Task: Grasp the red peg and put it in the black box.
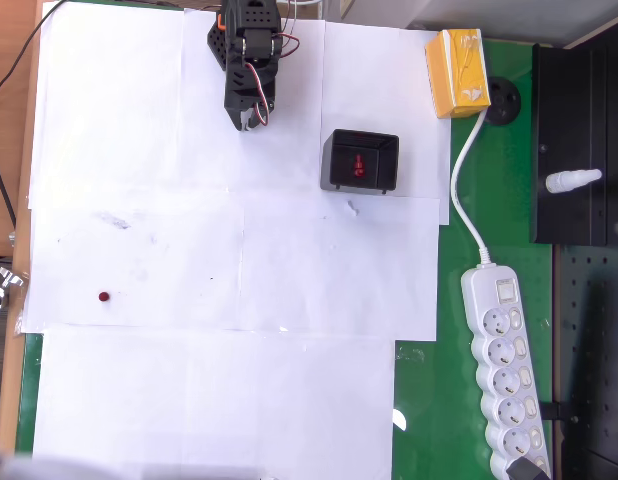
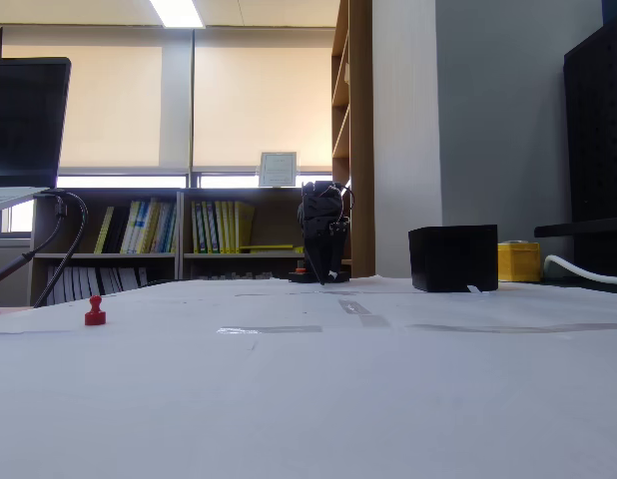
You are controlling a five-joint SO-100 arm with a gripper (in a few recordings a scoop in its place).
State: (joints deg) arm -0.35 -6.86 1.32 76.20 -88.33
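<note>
The white paper sheets (image 2: 318,399) are filling the foreground of the fixed view, and the red peg (image 2: 95,313) is standing upright on them, knob up, alone out on the left. From overhead that same red peg (image 1: 104,297) is showing as a tiny dark dot, well apart from your gripper (image 1: 252,118) and down-left of it in that picture. Nothing is lying between the two, so I judge you are getting a clear run across bare paper.

Your gripper (image 2: 320,267) is hanging folded in close to the arm's base, tips pointing down at the paper, touching nothing. Whether the jaws are parted or closed, I cannot tell; the fingers are bunching into one dark shape in both views. It is holding nothing that I can see.

The black box (image 1: 360,162) is sitting just to the right of your gripper in the overhead view, much nearer than the peg. Its sloping walls are funnelling toward a dark floor where a brighter red peg (image 1: 358,165) is already lying. In the fixed view the black box (image 2: 453,257) is showing its plain side only.

So the grasp is not yet begun, by my reading. You are facing a long reach out, then a short drop near home. That peg is small and standing, so I would expect a careless approach to topple it.

Off to the side, the yellow carton (image 1: 457,72) and the power strip (image 1: 504,375) are sitting clear of your path.
</note>
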